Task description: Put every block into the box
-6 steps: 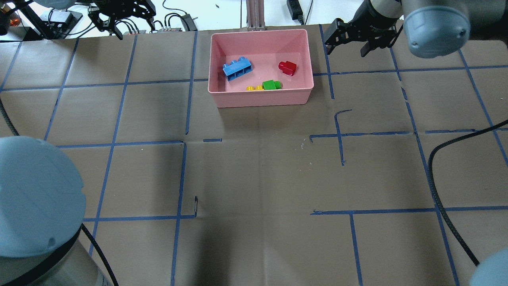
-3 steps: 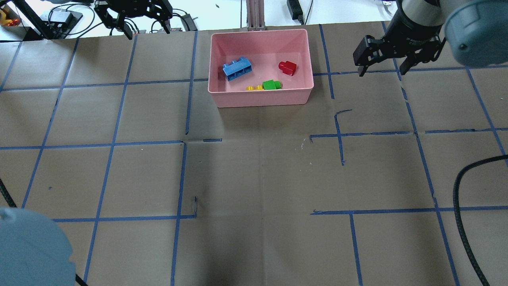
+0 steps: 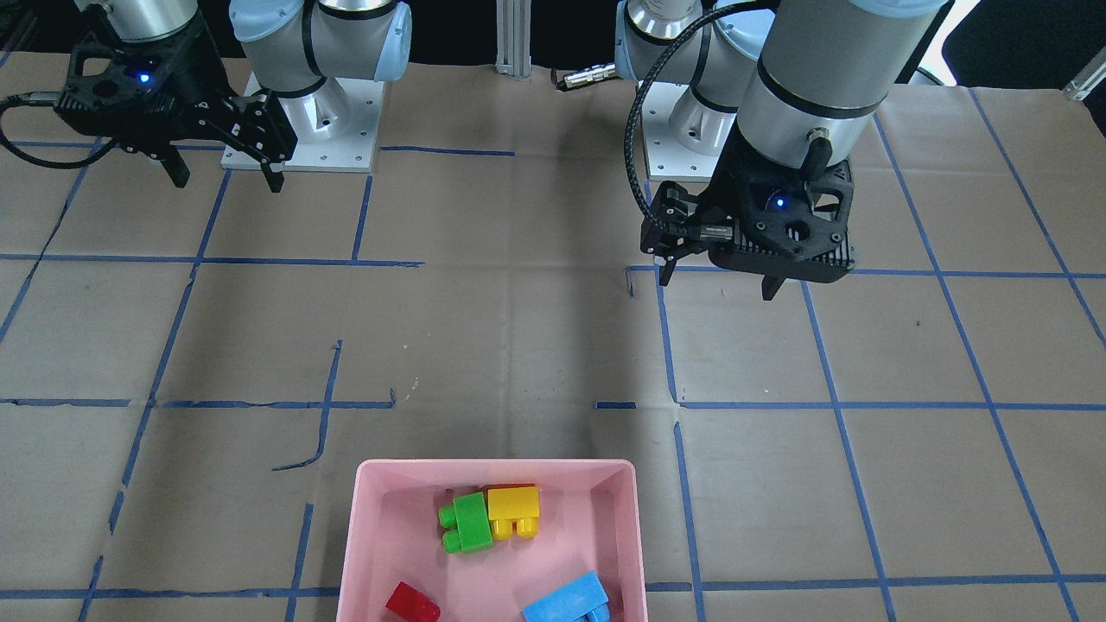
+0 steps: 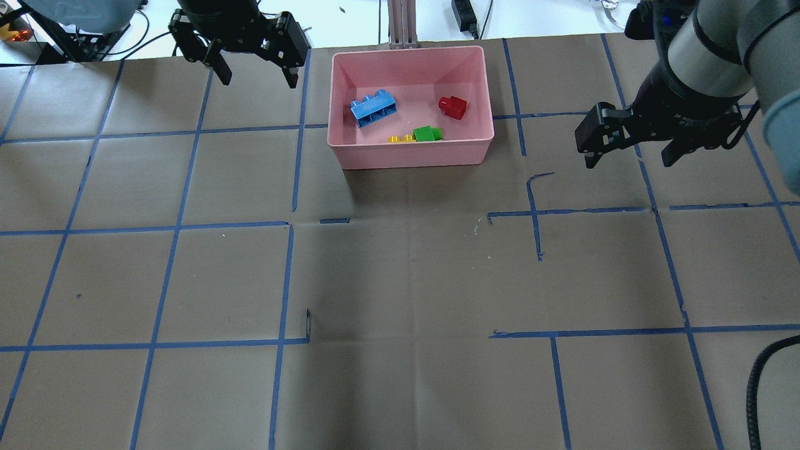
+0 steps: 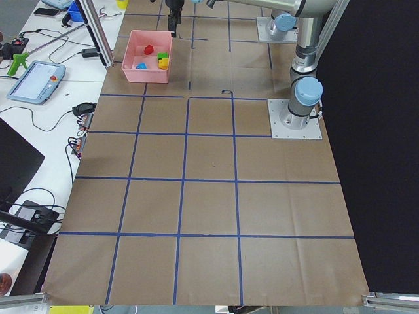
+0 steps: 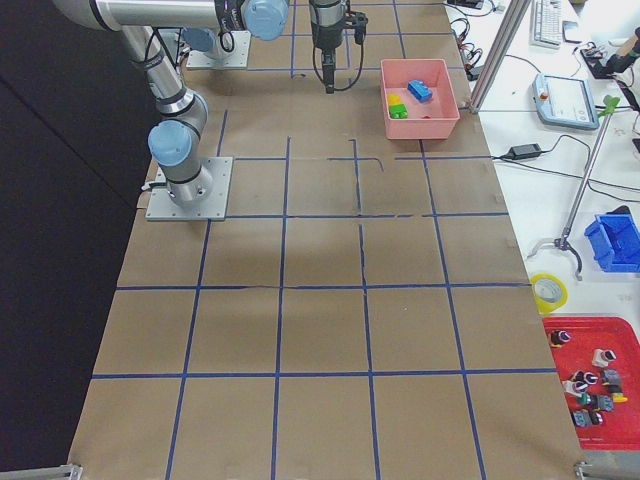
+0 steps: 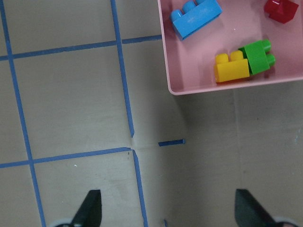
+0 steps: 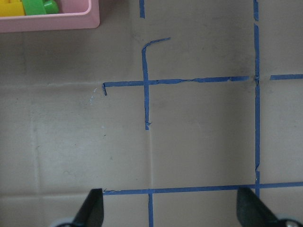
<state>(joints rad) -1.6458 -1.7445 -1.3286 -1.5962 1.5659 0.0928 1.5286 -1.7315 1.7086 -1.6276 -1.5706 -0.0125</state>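
The pink box (image 4: 412, 154) stands at the table's far middle. In it lie the blue block (image 4: 374, 107), the red block (image 4: 453, 106), the green block (image 4: 427, 133) and the yellow block (image 4: 400, 138), the last two touching. The front view shows the box (image 3: 363, 536) with green (image 3: 467, 521), yellow (image 3: 514, 504), red (image 3: 412, 602) and blue (image 3: 566, 600) blocks. My left gripper (image 4: 257, 74) hangs open and empty, left of the box. My right gripper (image 4: 631, 161) hangs open and empty, well right of the box. The left wrist view shows the box (image 7: 213, 90) and the blocks.
Brown paper with a blue tape grid (image 4: 287, 225) covers the table. An aluminium post (image 4: 400, 25) and cables stand just beyond the far edge behind the box. The arm bases (image 3: 302, 130) sit at the robot's side. Benches with tools flank the table's far side (image 6: 590, 100).
My left gripper has moved right and a little nearer, closer to the box's left side. My right gripper has moved right and toward the robot, away from the box. The blocks have not moved.
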